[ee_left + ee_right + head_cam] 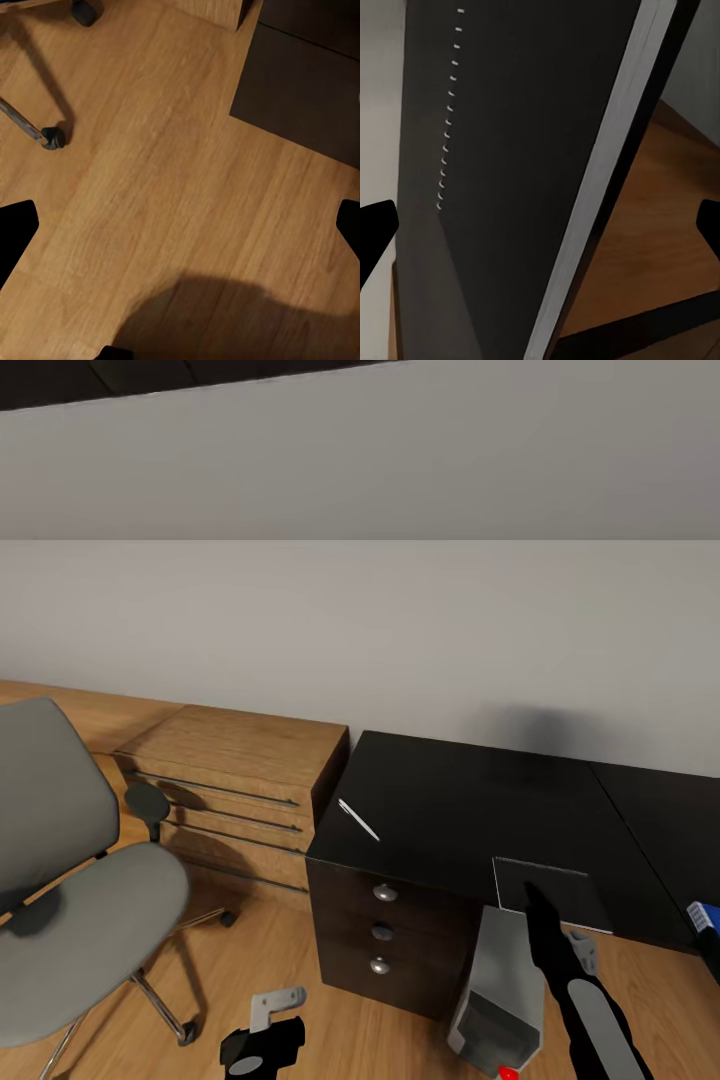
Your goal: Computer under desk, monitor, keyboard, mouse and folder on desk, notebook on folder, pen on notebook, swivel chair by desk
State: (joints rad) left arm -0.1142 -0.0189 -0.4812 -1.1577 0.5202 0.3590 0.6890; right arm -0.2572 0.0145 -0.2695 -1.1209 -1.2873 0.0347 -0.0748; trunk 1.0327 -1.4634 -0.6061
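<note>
The dark notebook (560, 890) lies at the front edge of the black desk (470, 800), and my right gripper (545, 920) reaches over it, open. In the right wrist view the notebook (510, 165) with its pale edge stands close between the spread fingertips (375, 232). A thin white pen (358, 820) rests on the desk's left part. A corner of the blue folder (703, 915) shows at the far right. The silver-grey computer (500, 1000) stands on the floor by the drawer block. The grey swivel chair (70, 900) is at the left. My left gripper (262, 1025) hangs open over the floor.
A light-wood low drawer cabinet (240, 780) stands between the chair and the desk, against the white wall. The left wrist view looks down on wood floor (165, 195), a chair caster (51, 137) and the desk's dark side (307, 82).
</note>
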